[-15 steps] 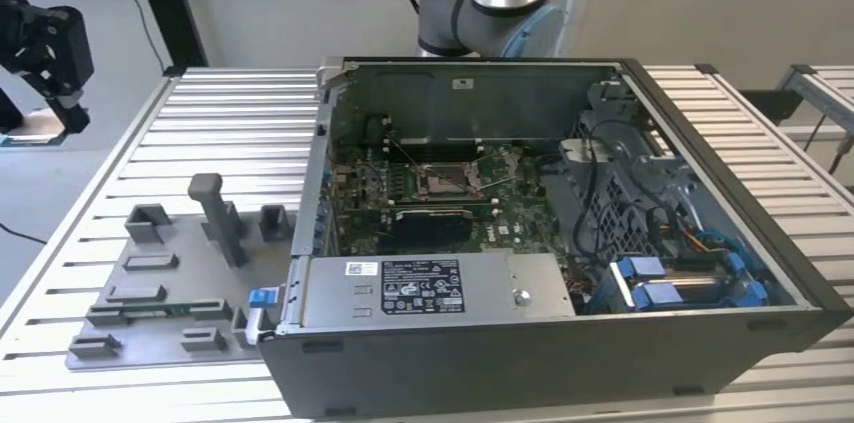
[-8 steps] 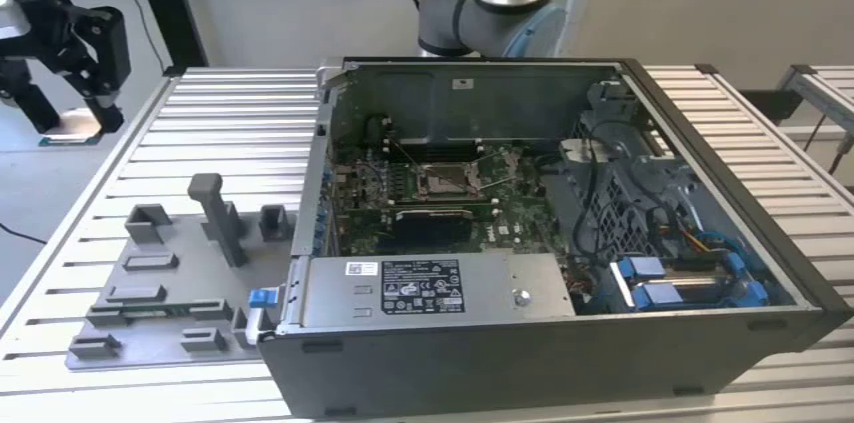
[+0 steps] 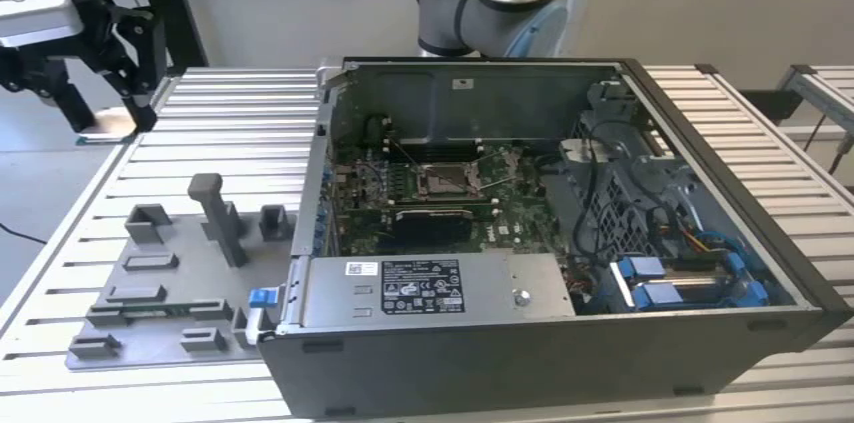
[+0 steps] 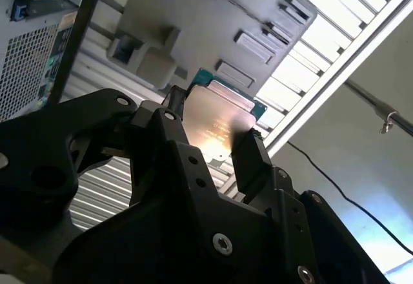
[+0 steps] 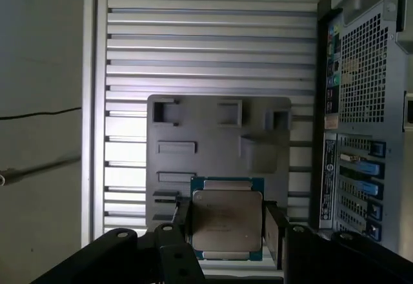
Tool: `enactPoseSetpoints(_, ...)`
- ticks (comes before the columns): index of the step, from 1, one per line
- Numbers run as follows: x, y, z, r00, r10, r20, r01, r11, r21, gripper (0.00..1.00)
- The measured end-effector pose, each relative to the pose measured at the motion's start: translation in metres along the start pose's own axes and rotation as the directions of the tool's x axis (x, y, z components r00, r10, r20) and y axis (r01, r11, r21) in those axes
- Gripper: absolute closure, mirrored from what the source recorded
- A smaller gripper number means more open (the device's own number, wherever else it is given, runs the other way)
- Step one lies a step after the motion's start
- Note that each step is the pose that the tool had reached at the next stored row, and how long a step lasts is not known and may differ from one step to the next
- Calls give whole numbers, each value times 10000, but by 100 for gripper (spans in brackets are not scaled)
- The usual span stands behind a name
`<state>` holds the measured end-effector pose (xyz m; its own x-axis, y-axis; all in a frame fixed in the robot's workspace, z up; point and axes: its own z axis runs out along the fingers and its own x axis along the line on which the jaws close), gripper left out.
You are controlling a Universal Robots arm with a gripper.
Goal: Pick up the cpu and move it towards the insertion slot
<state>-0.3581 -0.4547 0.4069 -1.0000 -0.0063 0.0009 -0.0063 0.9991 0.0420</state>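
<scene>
The cpu (image 5: pixel 227 219) is a thin square chip with a silvery top and a green rim. It sits between my gripper's (image 5: pixel 227 231) black fingers (image 5: pixel 274 232), which are shut on its two opposite edges. In the second wrist view the cpu (image 4: pixel 216 126) glints between the same fingers (image 4: pixel 251 161). In the exterior view my gripper (image 3: pixel 104 108) hangs high at the exterior view's far left, above the table's back corner. The insertion slot (image 3: pixel 438 178), a silver-framed socket on the green board, lies inside the open computer case, near the exterior view's middle.
A grey fixture plate (image 3: pixel 174 283) with raised blocks and posts lies on the slatted table (image 3: pixel 240 113) below the gripper, left of the case. The case walls (image 3: pixel 320 143) rise around the board. The arm's base (image 3: pixel 487 3) stands behind the case.
</scene>
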Motion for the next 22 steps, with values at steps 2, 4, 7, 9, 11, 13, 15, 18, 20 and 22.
enactPoseSetpoints(2, -64, 0, 0, 10000, 0, 0, 0, 10000, 0, 100)
enactPoseSetpoints(4, -129, -1, 0, 10000, -1, 1, 1, 10000, -1, 100)
enactPoseSetpoints(7, -235, -2, 0, 10000, -1, 0, 1, 10000, 0, 100)
enactPoseSetpoints(9, -311, -2, 0, 10000, 0, 0, 0, 10000, 0, 100)
enactPoseSetpoints(11, -390, -2, 0, 10000, 0, 0, 0, 10000, 0, 100)
enactPoseSetpoints(13, -460, -3, 0, 10000, -2, 0, 2, 10000, 0, 100)
enactPoseSetpoints(15, -524, -3, 0, 10000, -1, 0, 1, 10000, 0, 100)
enactPoseSetpoints(18, -620, -4, 0, 10000, -2, 1, 2, 10000, -1, 100)
enactPoseSetpoints(20, -688, -4, -1, 10000, -2, 0, 2, 10000, 0, 100)
enactPoseSetpoints(22, -760, -5, -1, 10000, -2, 0, 2, 10000, 0, 100)
